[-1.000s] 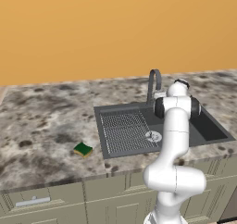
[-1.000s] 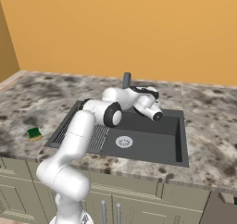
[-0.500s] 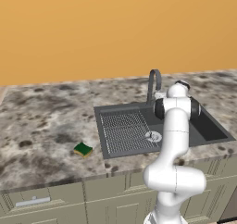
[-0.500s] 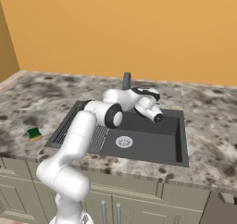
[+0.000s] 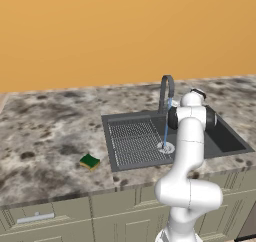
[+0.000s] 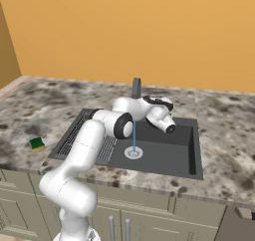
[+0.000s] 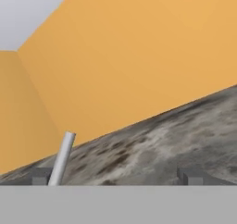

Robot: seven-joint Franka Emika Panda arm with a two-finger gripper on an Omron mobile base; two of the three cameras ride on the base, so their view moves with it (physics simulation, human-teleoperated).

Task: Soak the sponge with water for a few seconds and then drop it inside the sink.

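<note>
Sponge (image 5: 89,161): flat on table (image 5: 45,136), left of sink (image 5: 135,143), well apart from gripper (image 7: 115,176). Gripper: jaws spread, empty, above basin. Water (image 5: 166,126): streaming from faucet (image 5: 166,88) onto drain.

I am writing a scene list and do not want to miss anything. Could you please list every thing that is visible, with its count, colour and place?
sponge: one, green over yellow, on the counter left of the sink.
sink: one, dark grey, set in the counter, ribbed drainboard at its left.
faucet: one, grey, behind the basin.
water: one light-blue stream, from faucet to drain.
drain: one, silver, basin floor.
counter: one, mottled grey.
wall: orange, behind the counter.
cabinets: grey-green, below the counter.
gripper: one, dark tips, open, holding nothing.
</note>
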